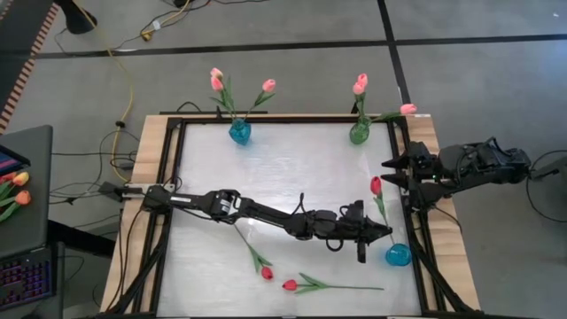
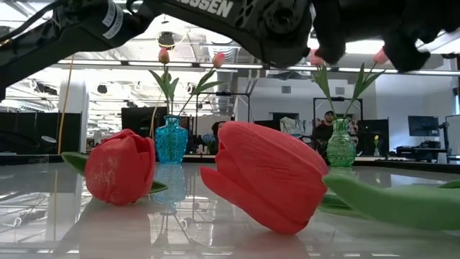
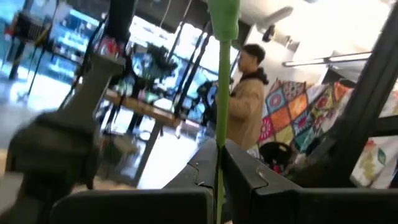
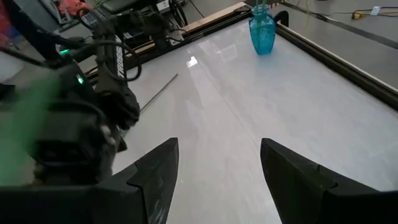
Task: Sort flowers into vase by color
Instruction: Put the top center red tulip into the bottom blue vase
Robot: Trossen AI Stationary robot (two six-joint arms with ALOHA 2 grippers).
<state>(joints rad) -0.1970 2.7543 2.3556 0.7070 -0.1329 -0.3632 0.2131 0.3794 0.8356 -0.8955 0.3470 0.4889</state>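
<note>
The left tool (image 1: 372,232) pinches the thin green stem of a red-headed artificial tulip (image 1: 376,185) above the small blue glass vase (image 1: 398,255) near the white counter's (image 1: 292,168) right edge. The right tool (image 1: 390,173) waits nearby, fingers partly open. Two red tulips (image 1: 267,273) lie on the counter.

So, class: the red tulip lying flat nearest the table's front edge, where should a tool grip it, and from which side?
Grip the red tulip mid-stem, coming straight down from above. It lies flat with a long thin bare stem; the bud at one end is bulky and soft, so probably a poorer hold.
</note>
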